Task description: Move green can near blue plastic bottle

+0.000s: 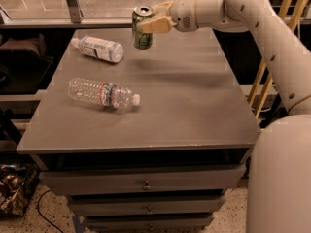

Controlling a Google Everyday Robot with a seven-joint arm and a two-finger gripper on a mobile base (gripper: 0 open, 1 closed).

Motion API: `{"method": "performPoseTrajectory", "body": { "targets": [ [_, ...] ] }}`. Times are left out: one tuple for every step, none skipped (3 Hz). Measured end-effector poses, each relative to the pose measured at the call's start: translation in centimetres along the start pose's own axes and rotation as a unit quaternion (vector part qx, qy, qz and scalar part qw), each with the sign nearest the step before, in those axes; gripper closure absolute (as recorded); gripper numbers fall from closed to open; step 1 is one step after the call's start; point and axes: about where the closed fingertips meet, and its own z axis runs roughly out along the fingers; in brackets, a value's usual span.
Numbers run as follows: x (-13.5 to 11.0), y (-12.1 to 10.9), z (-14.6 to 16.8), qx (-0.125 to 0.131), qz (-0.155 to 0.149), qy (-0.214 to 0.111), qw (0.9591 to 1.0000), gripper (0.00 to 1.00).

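Observation:
The green can (142, 28) is upright in my gripper (151, 21), which is shut on it and holds it above the far part of the grey table (194, 106). The blue plastic bottle (99, 48), stubby with a white label, lies on its side at the table's far left, a short way left of and below the can. My white arm reaches in from the right.
A longer clear ribbed bottle (103, 93) with a red-blue band lies on its side at the table's left middle. The table has drawers (146, 184) below. Yellow bars (265, 57) stand to the right behind my arm.

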Motion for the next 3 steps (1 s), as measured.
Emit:
{"method": "performPoseTrajectory", "body": {
  "targets": [
    [-1.0, -0.9, 1.8, 0.003, 0.001, 0.001, 1.0000, 1.00],
    [-0.5, -1.9, 3.0, 0.020, 0.014, 0.016, 0.9996, 1.00],
    [0.1, -2.6, 4.1, 0.034, 0.035, 0.033, 0.9983, 1.00]
  ]
}}
